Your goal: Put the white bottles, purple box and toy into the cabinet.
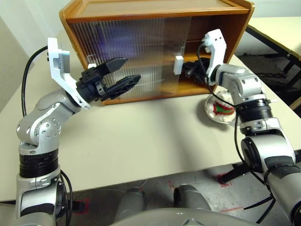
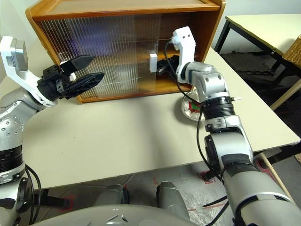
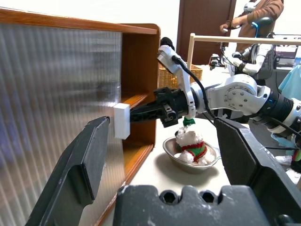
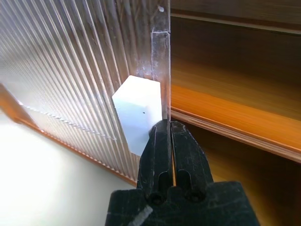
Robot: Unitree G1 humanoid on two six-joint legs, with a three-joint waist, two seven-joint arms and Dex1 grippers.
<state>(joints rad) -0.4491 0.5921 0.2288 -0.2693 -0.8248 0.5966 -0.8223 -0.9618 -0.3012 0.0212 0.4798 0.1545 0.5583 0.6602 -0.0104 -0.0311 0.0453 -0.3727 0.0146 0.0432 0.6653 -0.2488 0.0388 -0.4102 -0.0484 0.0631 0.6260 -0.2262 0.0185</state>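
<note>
The wooden cabinet (image 1: 155,9) stands at the back of the table. Its ribbed sliding door (image 1: 136,52) covers the left and middle, and the right end stands open. My right gripper (image 4: 167,123) is shut, its tips pressed against the door's white handle (image 1: 178,65) at the door's edge. My left gripper (image 1: 133,69) hovers open and empty in front of the door's left half. The toy (image 3: 190,143), a white plush with a red-and-green band, sits in a steel bowl right of the cabinet. A purplish blur shows through the door. The white bottles are hidden.
The steel bowl (image 3: 171,150) rests on the table near the cabinet's right end, under my right forearm. A second table (image 1: 277,28) stands to the right. In the left wrist view a wicker basket (image 3: 171,75), a person (image 3: 254,19) and another robot stand behind.
</note>
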